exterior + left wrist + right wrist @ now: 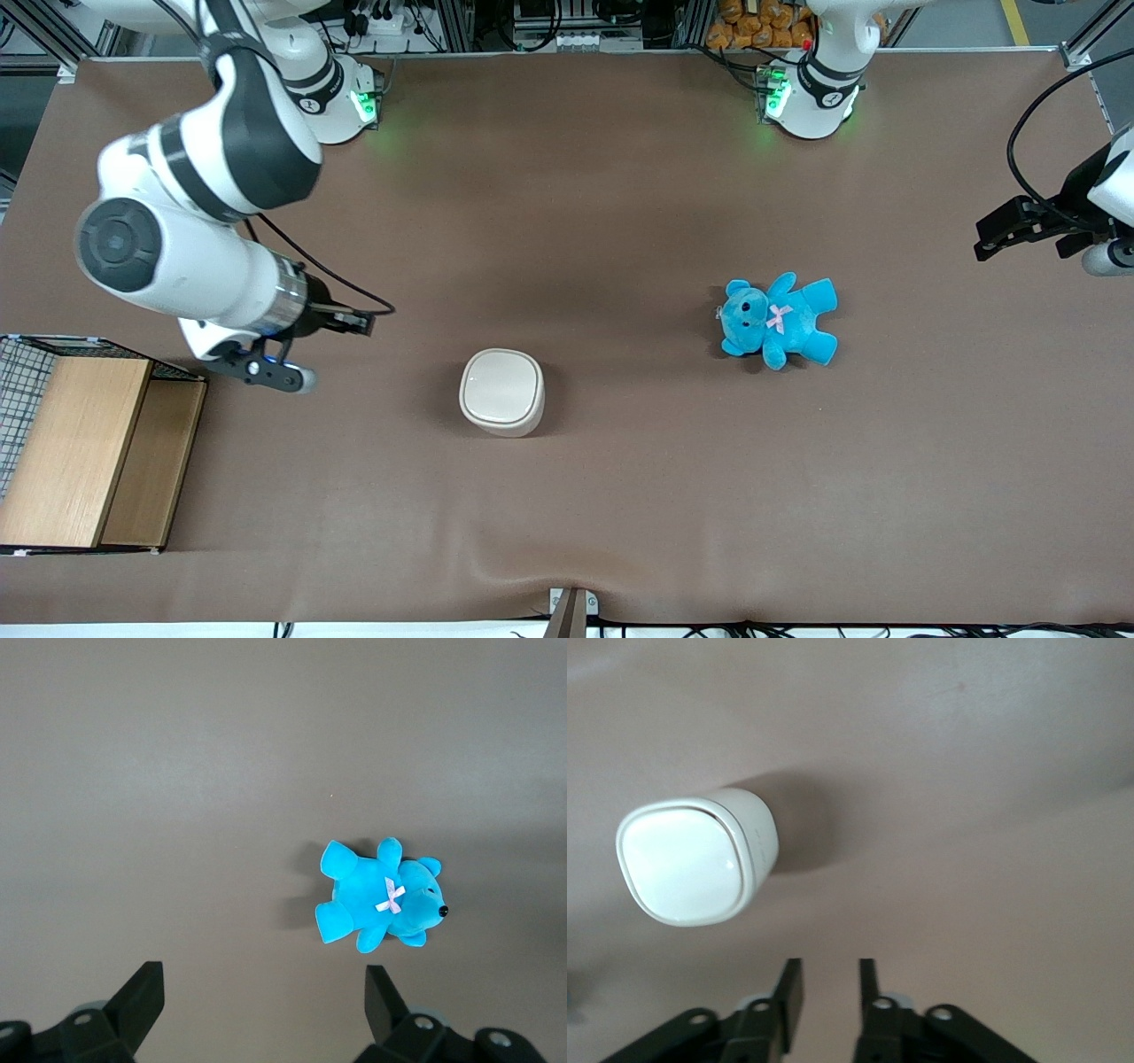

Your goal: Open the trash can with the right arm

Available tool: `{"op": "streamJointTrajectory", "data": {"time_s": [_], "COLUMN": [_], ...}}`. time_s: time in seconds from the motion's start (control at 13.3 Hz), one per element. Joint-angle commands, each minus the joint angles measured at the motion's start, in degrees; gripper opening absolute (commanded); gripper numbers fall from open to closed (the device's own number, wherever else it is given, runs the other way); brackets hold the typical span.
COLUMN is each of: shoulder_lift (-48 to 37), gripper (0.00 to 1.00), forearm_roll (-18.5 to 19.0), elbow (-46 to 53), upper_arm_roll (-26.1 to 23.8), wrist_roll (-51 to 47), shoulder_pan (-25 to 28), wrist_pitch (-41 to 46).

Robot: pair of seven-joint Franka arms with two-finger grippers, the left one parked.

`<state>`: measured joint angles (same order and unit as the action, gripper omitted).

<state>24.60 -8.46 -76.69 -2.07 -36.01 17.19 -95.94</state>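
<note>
Hanging over the desk (620,221) near the wooden box (84,447), the right arm (190,221) holds its gripper (350,321) up in the air, well apart from the trash can (501,392). Its fingers (790,997) sit close together with just a thin gap, holding nothing. Sitting on the desk with its lid shut, the trash can lies off to one side of the gripper, toward the parked arm's end and a bit nearer the front camera. I think the arm must swing that way first. Farther along lies a blue teddy (780,321)
</note>
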Motion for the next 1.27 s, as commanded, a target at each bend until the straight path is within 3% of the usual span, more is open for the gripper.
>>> {"op": "streamJointTrajectory", "data": {"time_s": [0.0, 0.07, 0.15, 0.6, 1.2], "shoulder_lift": [4.9, 6.3, 7.5, 13.0, 15.8], "gripper": [0.1, 0.01, 0.0, 0.0, 0.0], "forearm_roll": [-0.4, -0.5, -0.4, -0.3, 1.3], "elbow": [4.1, 4.6, 4.9, 5.5, 5.1], "upper_arm_roll": [0.4, 0.3, 0.4, 0.5, 0.8], "wrist_roll": [-3.5, -3.3, -3.4, -5.7, -6.7], "shoulder_pan": [2.1, 2.6, 3.8, 7.1, 8.8], "wrist_pitch": [-2.5, -4.4, -7.4, -16.4, -19.8]}}
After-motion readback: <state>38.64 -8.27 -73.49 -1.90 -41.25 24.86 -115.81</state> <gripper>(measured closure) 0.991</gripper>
